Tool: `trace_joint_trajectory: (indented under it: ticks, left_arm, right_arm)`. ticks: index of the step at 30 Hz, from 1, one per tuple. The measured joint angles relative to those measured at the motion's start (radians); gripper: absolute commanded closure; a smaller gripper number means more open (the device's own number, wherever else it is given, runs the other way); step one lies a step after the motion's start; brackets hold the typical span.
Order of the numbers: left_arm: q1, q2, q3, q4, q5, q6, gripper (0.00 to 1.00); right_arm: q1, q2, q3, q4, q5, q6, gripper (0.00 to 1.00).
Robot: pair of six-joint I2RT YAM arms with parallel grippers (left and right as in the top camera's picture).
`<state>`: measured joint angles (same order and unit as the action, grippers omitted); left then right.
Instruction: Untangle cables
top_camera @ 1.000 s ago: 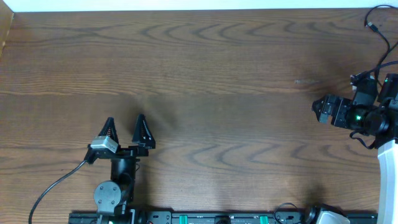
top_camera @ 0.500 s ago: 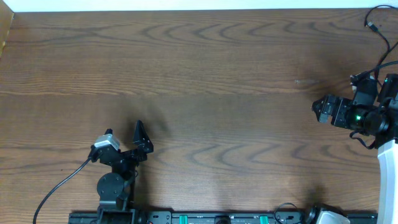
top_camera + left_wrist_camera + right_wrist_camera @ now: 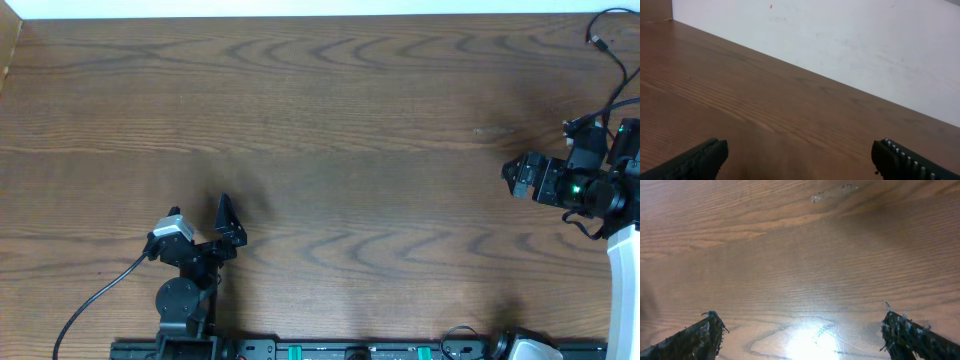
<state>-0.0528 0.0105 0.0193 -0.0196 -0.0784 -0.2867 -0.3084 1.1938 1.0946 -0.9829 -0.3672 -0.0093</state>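
Observation:
A thin black cord with a small plug (image 3: 597, 42) lies at the far right back corner of the table and runs off the right edge. No white cord is in view. My left gripper (image 3: 212, 216) is open and empty near the front left; its wrist view shows the two fingertips (image 3: 800, 160) wide apart over bare wood. My right gripper (image 3: 510, 173) is open and empty at the right side, pointing left, well in front of the cord. Its wrist view shows the fingertips (image 3: 802, 332) apart over bare wood.
The wooden table (image 3: 330, 120) has a white wall (image 3: 840, 35) along its back edge. A black cable (image 3: 90, 300) runs from the left arm off the front left. The arm bases' rail (image 3: 350, 350) lies along the front edge.
My left gripper drew back toward its base and rolled, so only one finger shows fully from above. It has held still for the last half second. The right arm has not moved.

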Motion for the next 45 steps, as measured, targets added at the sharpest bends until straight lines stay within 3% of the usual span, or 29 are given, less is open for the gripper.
trace_joint_trajectory:
  ticks: [34, 39, 45]
  left_arm:
    - [0.0, 0.0, 0.0, 0.0, -0.003, 0.0, 0.03]
    - [0.0, 0.0, 0.002, -0.003, -0.003, 0.0, 0.03]
    - [0.0, 0.0, 0.004, -0.006, -0.006, 0.003, 0.03]
  right_arm:
    - [0.0, -0.035, -0.005, 0.016, 0.059, -0.002, 0.01]
    - [0.0, -0.224, -0.134, 0.224, 0.064, 0.019, 0.01]
    - [0.0, -0.468, -0.481, 0.621, -0.01, 0.109, 0.01]
